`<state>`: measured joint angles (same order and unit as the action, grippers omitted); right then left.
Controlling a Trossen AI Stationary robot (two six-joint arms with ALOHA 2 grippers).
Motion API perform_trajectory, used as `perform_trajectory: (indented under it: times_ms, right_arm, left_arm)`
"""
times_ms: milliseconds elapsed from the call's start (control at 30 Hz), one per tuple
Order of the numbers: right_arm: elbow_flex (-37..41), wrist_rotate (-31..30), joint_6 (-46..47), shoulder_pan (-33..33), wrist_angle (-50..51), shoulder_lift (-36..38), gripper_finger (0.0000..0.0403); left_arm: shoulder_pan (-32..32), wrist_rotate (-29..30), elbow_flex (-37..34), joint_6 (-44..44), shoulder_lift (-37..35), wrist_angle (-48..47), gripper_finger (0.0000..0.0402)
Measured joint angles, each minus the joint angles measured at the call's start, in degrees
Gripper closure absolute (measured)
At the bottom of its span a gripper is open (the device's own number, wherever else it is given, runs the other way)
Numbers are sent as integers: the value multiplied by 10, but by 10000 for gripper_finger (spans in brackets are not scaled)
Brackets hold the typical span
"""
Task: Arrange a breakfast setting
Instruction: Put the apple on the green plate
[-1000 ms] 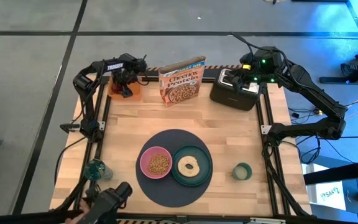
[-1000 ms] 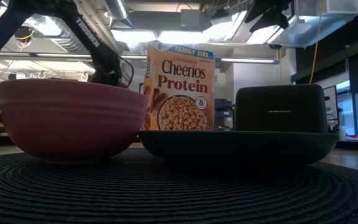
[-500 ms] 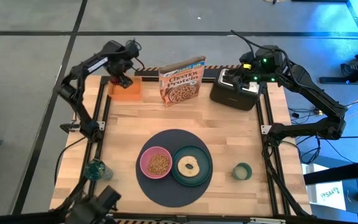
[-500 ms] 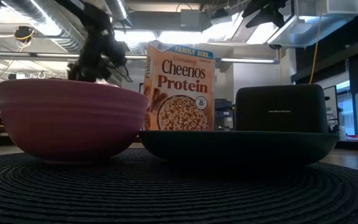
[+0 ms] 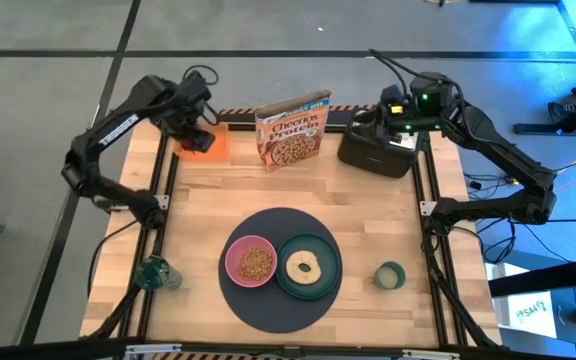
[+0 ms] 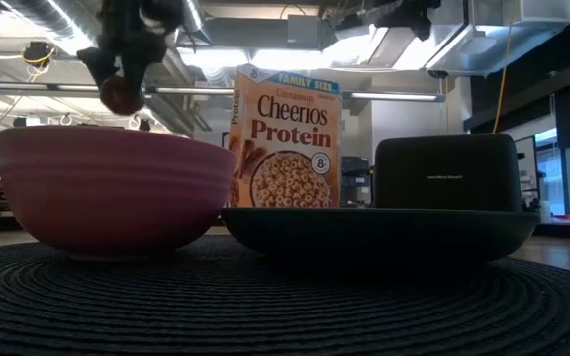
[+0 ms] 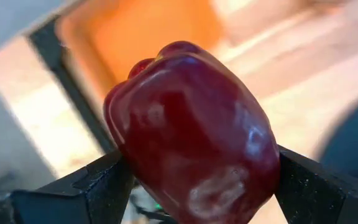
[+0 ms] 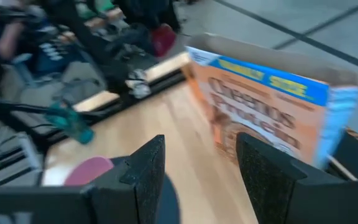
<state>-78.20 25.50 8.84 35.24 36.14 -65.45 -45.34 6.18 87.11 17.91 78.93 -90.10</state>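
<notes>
The left gripper (image 7: 194, 186) is clamped on the small red food piece (image 7: 191, 134), one finger on each side. In the high view this gripper (image 5: 196, 135) sits over the orange tray (image 5: 208, 148) at the table's (image 5: 368, 215) far left corner, and the red piece is partly hidden by it there. In the low view the piece (image 6: 120, 93) hangs above the rim of the pink bowl (image 6: 112, 188), blurred.

The right gripper (image 8: 194, 180) has its fingers spread with nothing between them. It hovers above the black toaster (image 5: 376, 148) near the far right corner, part of which its arm hides in the high view.

The round dark grey mat (image 5: 280, 266) lies at the middle of the near edge. On it the pink bowl (image 5: 251, 262), holding cereal, stands beside the dark green plate (image 5: 309, 265) carrying the bagel-like ring (image 5: 303, 266). The small pale-green cup (image 5: 389, 274) stands off the mat toward the near right corner. The cereal box (image 5: 292, 130) stands upright at the far edge. A teal glass (image 5: 155, 272) stands at the near left edge.
</notes>
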Motion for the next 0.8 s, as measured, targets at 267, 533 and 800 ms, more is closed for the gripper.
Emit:
perform_trajectory:
  times_ms: [267, 533, 800]
  right_arm:
    - [20, 56, 5, 0, -36, 1, 217]
    - [20, 43, -34, -71, -33, 8, 217]
    - [20, -79, -101, -203, -35, -2, 217]
  left_arm:
    - [144, -28, 0, 167, -48, 0, 78]
    - [285, -79, 0, 312, -50, 12, 78]
    - [402, -166, 0, 420, -50, 115, 78]
